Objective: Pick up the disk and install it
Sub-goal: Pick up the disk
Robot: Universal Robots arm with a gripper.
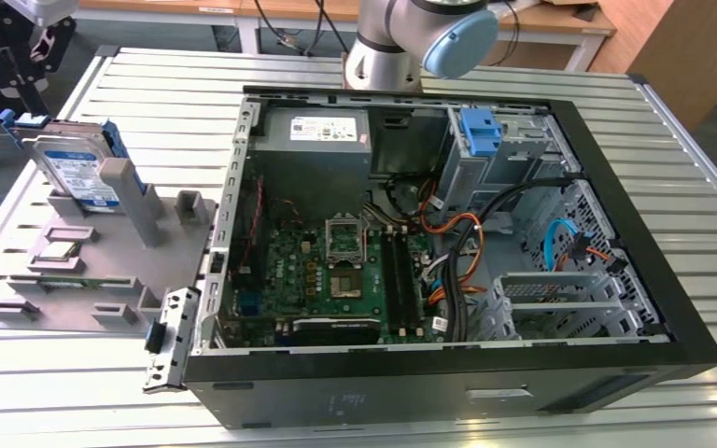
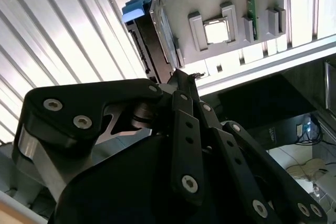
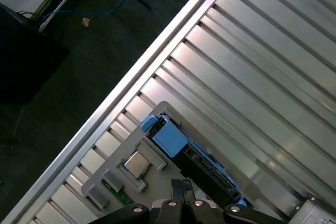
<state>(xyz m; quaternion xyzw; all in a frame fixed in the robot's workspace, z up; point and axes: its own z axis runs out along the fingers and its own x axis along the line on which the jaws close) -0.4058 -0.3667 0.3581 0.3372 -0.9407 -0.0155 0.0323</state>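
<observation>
My fingers (image 2: 185, 98) are pressed together with nothing between them, just by the top edge of the disk (image 1: 78, 173), which stands upright in the grey holder (image 1: 109, 275) on the counter (image 1: 484, 79), beside the open computer case (image 1: 676, 308)

Slatted metal table (image 1: 147, 84) stands on dark floor (image 3: 79, 77).

Open computer case (image 1: 396, 401) on slatted table (image 1: 147, 84); grey fixture (image 1: 122, 271) beside it.
</observation>
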